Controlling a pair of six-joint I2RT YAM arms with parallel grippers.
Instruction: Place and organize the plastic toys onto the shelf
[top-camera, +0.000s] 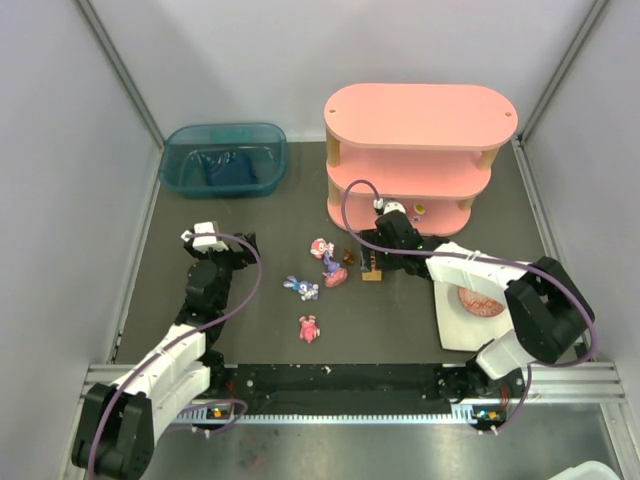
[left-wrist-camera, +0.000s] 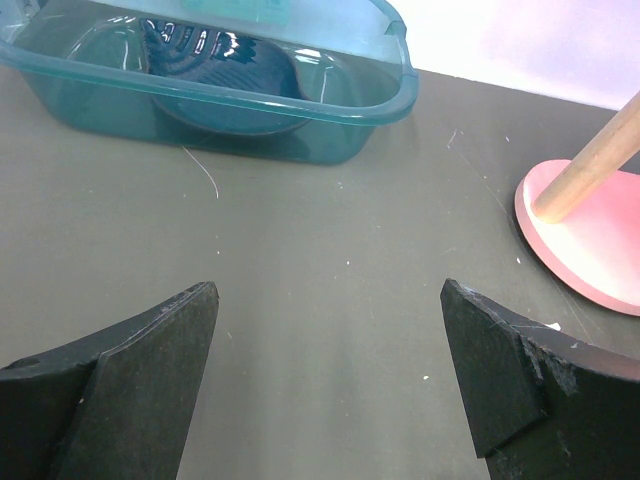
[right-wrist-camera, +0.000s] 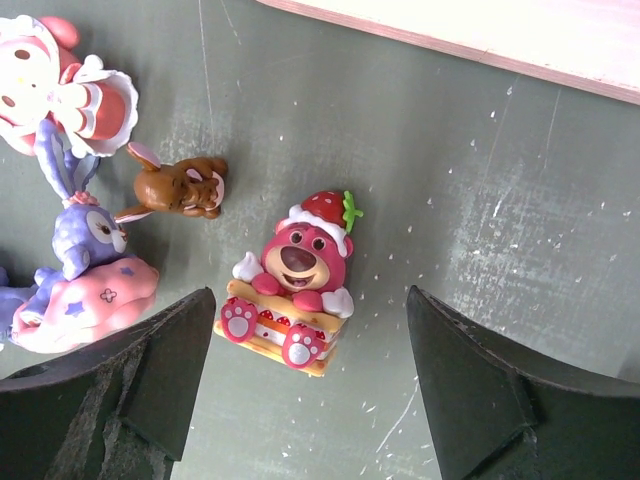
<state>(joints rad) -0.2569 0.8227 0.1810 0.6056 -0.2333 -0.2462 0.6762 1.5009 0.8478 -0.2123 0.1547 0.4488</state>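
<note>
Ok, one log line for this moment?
left pincer: open, facing bin | right pincer: open over bear | other toys: on table near shelf

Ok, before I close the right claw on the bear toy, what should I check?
1. Right claw open: ok.
2. Bear toy between its fingers: ok, but nearer one finger.
3. Brown toy apart from the bear: ok.
4. Purple bunny toy clear of the finger: cannot tell, they overlap in the wrist view.
5. Claw low enough: cannot tell.
6. Left claw open, off the toys: ok.
</note>
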